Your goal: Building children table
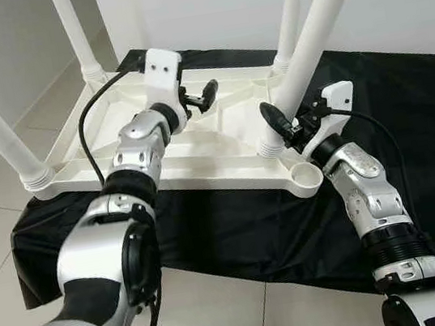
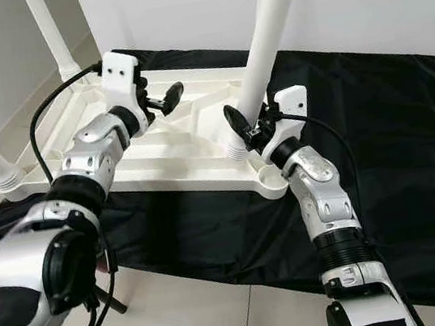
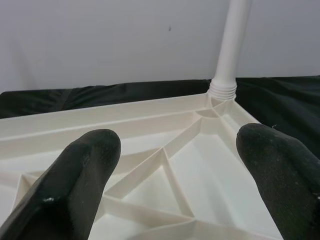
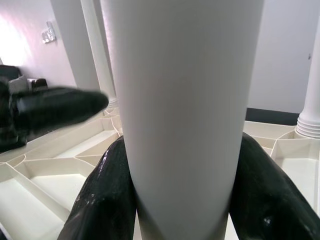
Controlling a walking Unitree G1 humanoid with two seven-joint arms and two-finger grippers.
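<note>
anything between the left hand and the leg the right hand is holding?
No objects. In the left eye view only the tabletop's bare ribbed underside lies between the open left hand and the leg gripped by the right hand.

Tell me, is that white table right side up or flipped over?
Flipped over: the table lies top-down on the black cloth, ribbed underside showing, legs pointing upward; the right hand grips one leg.

Silver jointed arms, black elbow joints, white wrist housings, black cables, black-fingered left tool (image 1: pixel 206 95), right tool (image 1: pixel 284 124).
</note>
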